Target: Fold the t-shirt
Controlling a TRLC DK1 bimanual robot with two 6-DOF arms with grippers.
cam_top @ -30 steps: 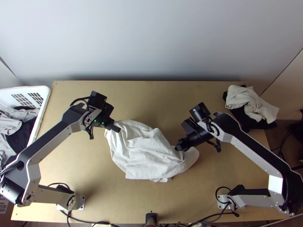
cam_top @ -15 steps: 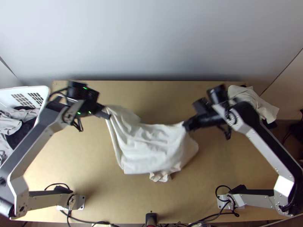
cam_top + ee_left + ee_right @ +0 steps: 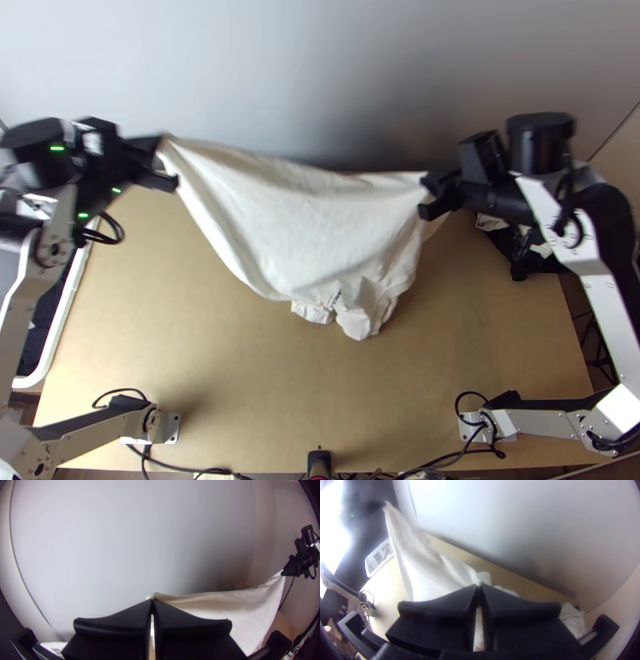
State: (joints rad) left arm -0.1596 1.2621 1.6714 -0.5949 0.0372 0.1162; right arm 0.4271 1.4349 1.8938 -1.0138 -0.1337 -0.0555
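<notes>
My left gripper [image 3: 162, 164] is high at the upper left of the top view, shut on one edge of the white t-shirt [image 3: 296, 224]. Across from it, my right gripper [image 3: 432, 196] grips another part of the cloth. The shirt hangs stretched between them, its lower end bunched above or on the table. In the left wrist view, the fingers of my left gripper [image 3: 152, 601] meet on the shirt [image 3: 240, 610]. Cloth also comes out between the closed fingertips of my right gripper [image 3: 479, 586] in the right wrist view, where the shirt [image 3: 423, 570] slopes up toward the left gripper.
A white laundry basket [image 3: 60, 320] with dark clothing stands at the table's left edge. At the right back corner lies a pile of dark and white cloth [image 3: 500, 240]. Bare wooden table [image 3: 264, 376] lies in front of the shirt, with the wall behind.
Both grippers have risen and moved apart, toward the back of the table. The shirt, earlier lying rumpled on the table, has been lifted and pulled wide between them.
</notes>
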